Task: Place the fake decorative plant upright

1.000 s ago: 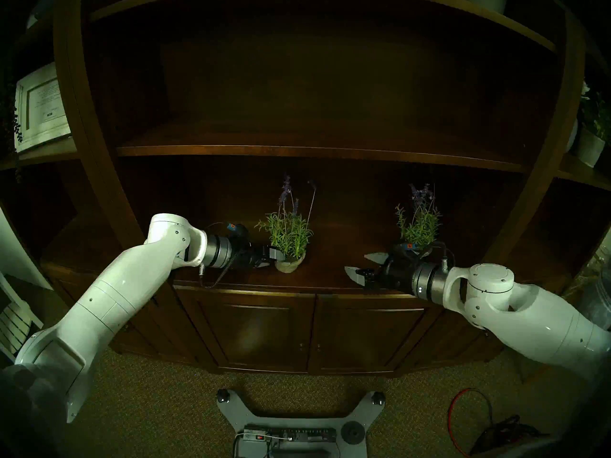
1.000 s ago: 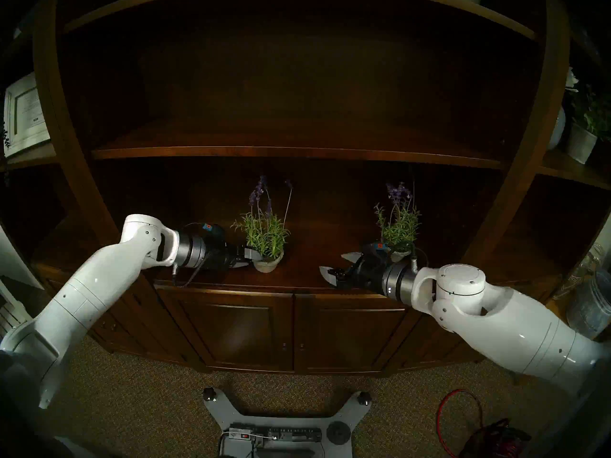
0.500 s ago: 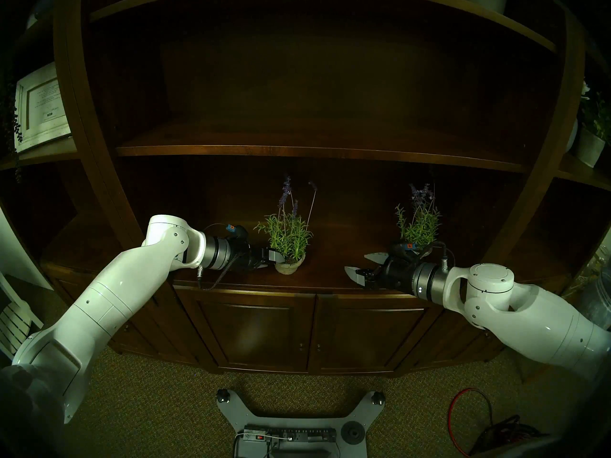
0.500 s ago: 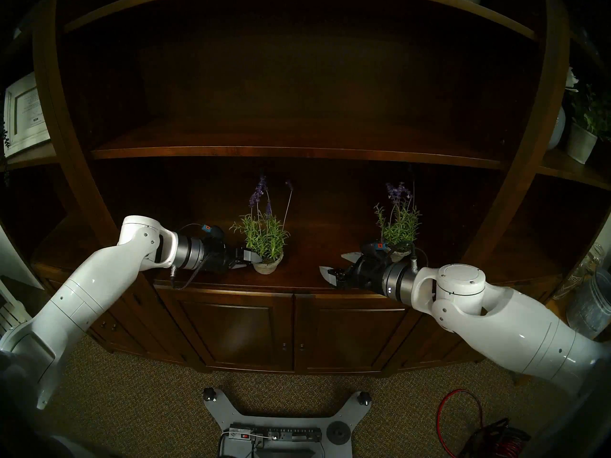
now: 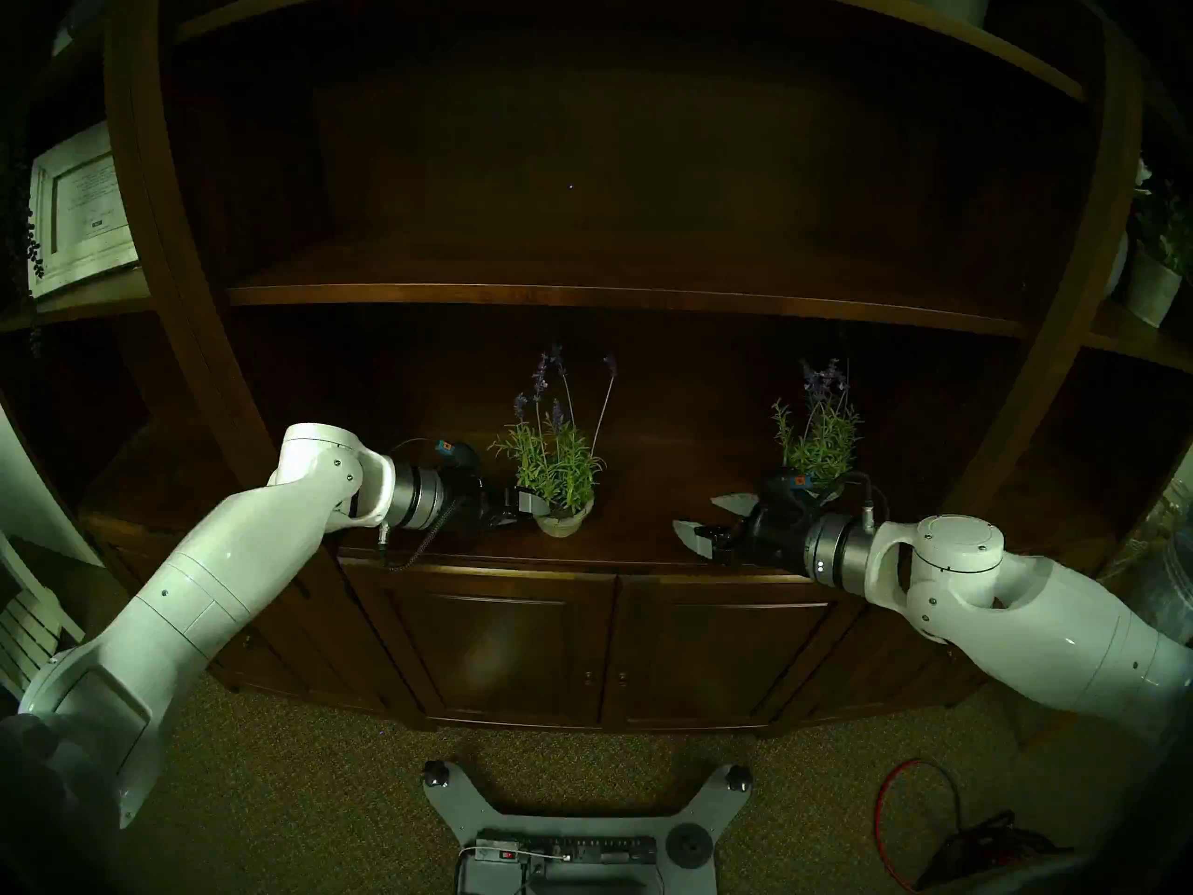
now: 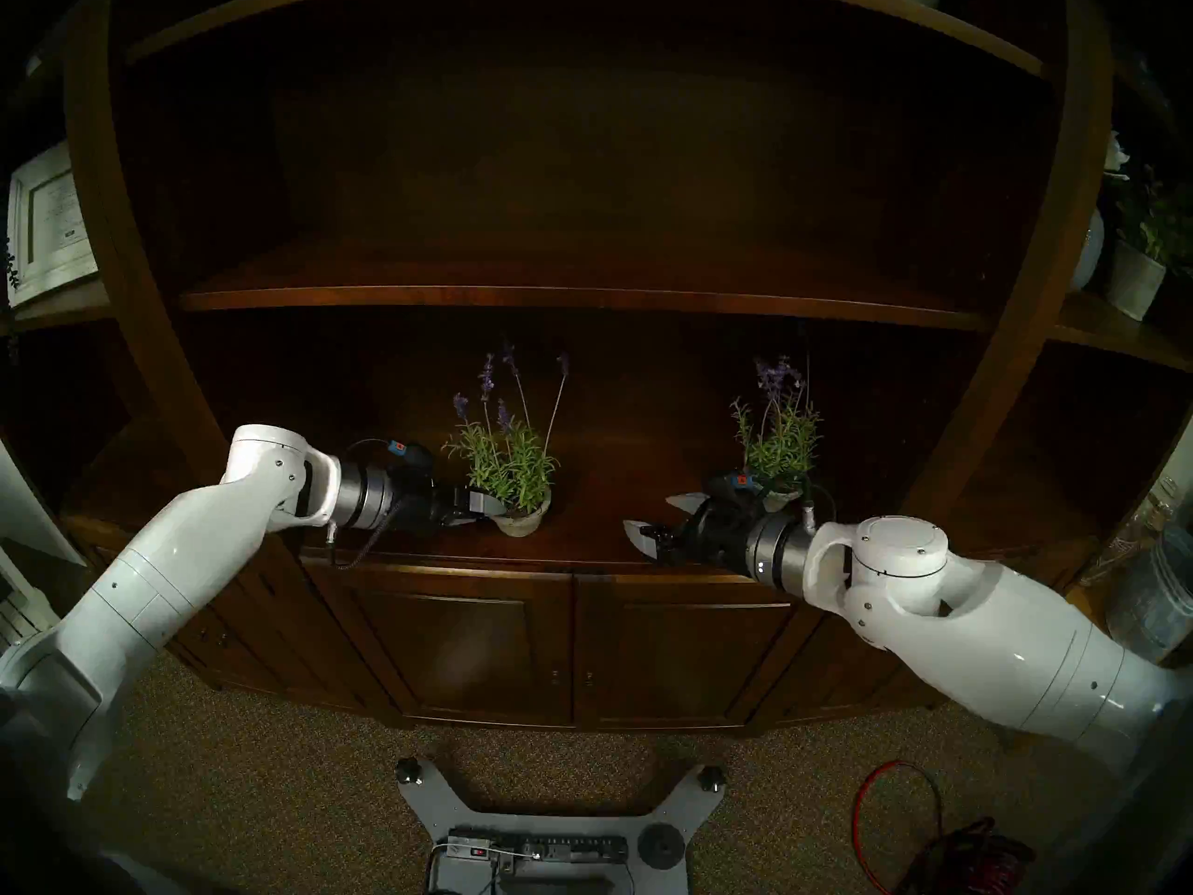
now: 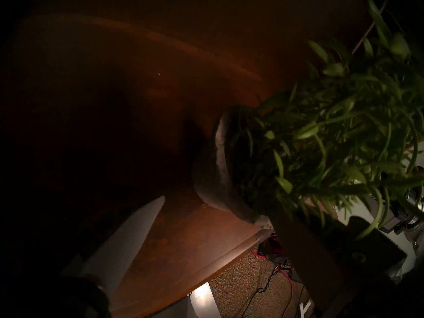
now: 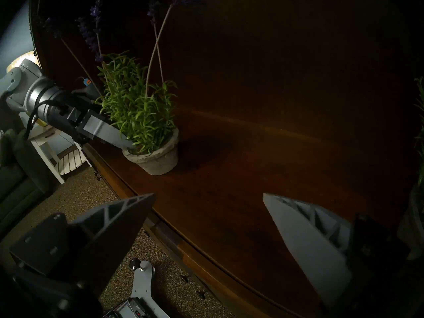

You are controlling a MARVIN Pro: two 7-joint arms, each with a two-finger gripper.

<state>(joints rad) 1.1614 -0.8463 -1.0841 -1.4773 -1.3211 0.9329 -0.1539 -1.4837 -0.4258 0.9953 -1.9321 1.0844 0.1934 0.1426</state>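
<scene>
The fake plant (image 5: 555,467), green sprigs with purple flower spikes in a grey pot (image 5: 563,522), stands upright on the wooden cabinet ledge (image 5: 632,548). My left gripper (image 5: 526,512) is at the pot's left side, open. In the right wrist view its upper finger (image 8: 107,132) lies against the pot (image 8: 156,159) at the rim, among the leaves. In the left wrist view the other finger (image 7: 137,230) stands clear of the pot (image 7: 213,173). My right gripper (image 5: 696,514) hovers open and empty over the ledge, in front of a second upright plant (image 5: 816,441).
A shelf board (image 5: 581,296) runs just above the flower tips. Cabinet doors (image 5: 497,642) sit below the ledge. Side shelves hold a framed picture (image 5: 81,209) at left and a white-potted plant (image 5: 1152,286) at right. My base (image 5: 568,835) and a red cable (image 5: 917,810) are on the carpet.
My left gripper's jaws have spread and the arm has drawn back slightly to the left. The plant's flower stems have swung and turned. The right arm has stayed still.
</scene>
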